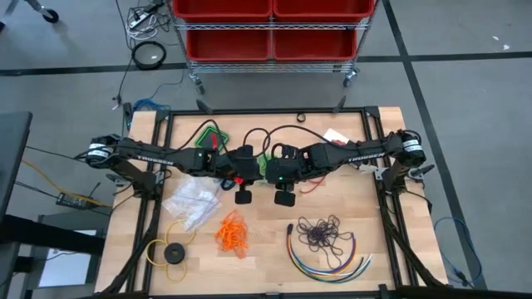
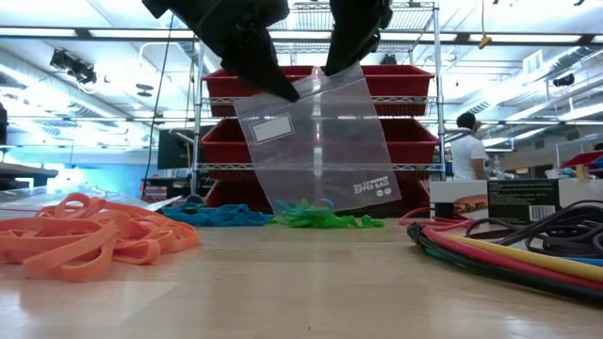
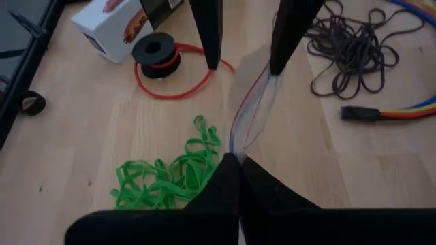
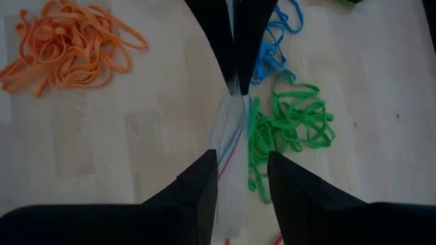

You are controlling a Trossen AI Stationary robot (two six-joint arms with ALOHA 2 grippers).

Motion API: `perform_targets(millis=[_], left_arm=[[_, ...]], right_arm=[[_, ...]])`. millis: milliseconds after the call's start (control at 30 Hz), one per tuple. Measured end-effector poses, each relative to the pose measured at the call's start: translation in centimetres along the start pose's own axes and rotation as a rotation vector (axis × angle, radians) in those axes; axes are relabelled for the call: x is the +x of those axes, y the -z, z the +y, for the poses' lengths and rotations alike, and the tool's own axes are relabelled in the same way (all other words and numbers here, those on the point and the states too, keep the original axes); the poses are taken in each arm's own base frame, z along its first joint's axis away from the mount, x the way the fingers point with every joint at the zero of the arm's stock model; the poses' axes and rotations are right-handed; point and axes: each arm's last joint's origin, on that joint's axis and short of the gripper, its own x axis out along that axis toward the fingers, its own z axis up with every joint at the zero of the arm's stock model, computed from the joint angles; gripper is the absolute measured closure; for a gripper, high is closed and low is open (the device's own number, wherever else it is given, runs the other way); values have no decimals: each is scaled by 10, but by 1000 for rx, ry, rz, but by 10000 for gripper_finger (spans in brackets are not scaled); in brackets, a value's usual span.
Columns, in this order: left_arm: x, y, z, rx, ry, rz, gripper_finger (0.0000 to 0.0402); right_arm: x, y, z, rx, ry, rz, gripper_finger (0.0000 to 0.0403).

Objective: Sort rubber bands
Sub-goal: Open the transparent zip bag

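A clear zipper bag (image 2: 320, 141) hangs above the middle of the table between my two grippers. My left gripper (image 3: 236, 160) is shut on its top edge. My right gripper (image 4: 242, 167) is open, and the bag's top edge runs between its fingers. Under and behind the bag, green rubber bands (image 3: 170, 177) and blue ones (image 4: 272, 41) lie in bunches on the wood. An orange bunch (image 1: 233, 232) lies toward the near edge, left of centre. A dark purple bunch (image 1: 324, 232) lies at the near right. My left gripper pinches the bag's top edge (image 3: 238, 146) between its two shut fingers, slanting down from the table's left. The bag hangs below, clear of the table, its top edge tilted. My right gripper is open around the top edge near the other corner (image 2: 350, 73). One finger (image 4: 208, 173) touches the edge; the other stands apart. Whether a finger is inside the mouth, I cannot tell.
Long multicoloured cables (image 1: 328, 257) curve around the purple bunch. A yellow ring with a black disc (image 1: 173, 253) and a heap of clear bags (image 1: 193, 202) lie at the near left. A red ring with a black disc (image 3: 160, 58) and a white box (image 3: 112, 27) lie farther back.
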Motion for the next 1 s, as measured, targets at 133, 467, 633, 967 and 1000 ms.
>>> perform_targets(millis=[133, 467, 633, 967, 1000], left_arm=[[0, -2, -3, 17, 4, -17, 402], [-1, -1, -7, 44, -15, -6, 402], [-1, 1, -8, 49, -3, 12, 402], [-1, 1, -8, 51, 4, 17, 402], [-1, 1, -8, 51, 8, 17, 402]], right_arm=[[8, 5, -1, 5, 8, 28, 284], [21, 11, -3, 24, 10, 39, 284], [21, 8, -2, 17, 3, 7, 284], [10, 0, 3, -11, -12, -39, 284], [10, 0, 3, -16, -12, -40, 284]])
